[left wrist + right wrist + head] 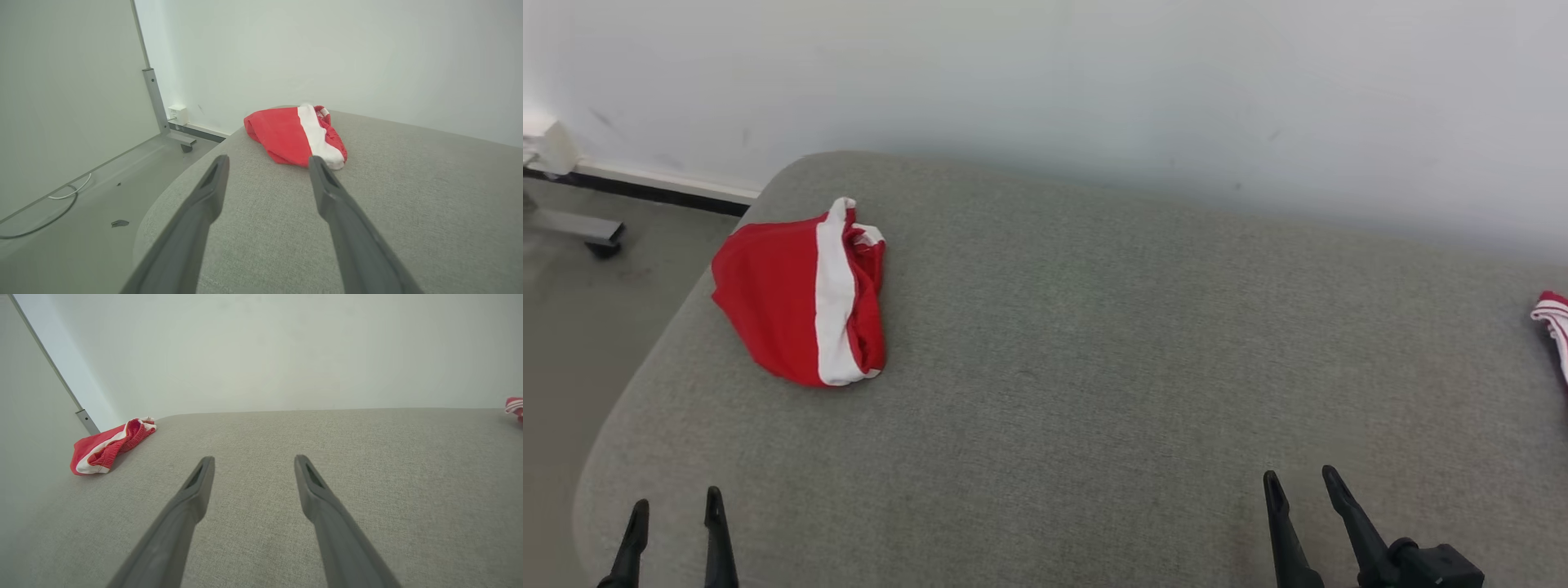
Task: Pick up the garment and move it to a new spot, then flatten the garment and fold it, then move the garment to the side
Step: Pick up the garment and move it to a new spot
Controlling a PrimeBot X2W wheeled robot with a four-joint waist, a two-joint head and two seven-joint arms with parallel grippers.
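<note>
Grey woven cushion surface point(1094, 367) against white wall point(1094, 73); crumpled red, white-striped garment point(800, 298) at upper left; left gripper point(678, 498) and right gripper point(1300, 474) spread, empty, along bottom edge.

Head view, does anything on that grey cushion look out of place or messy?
The red garment sits bunched and folded over itself, close to the left rounded edge of the grey cushion. Another red-and-white cloth pokes in at the right edge, cut off by the frame. Nothing looks spilled or damaged.

Rt pincer point(1299, 474), 2nd garment point(1553, 320) cropped.
</note>
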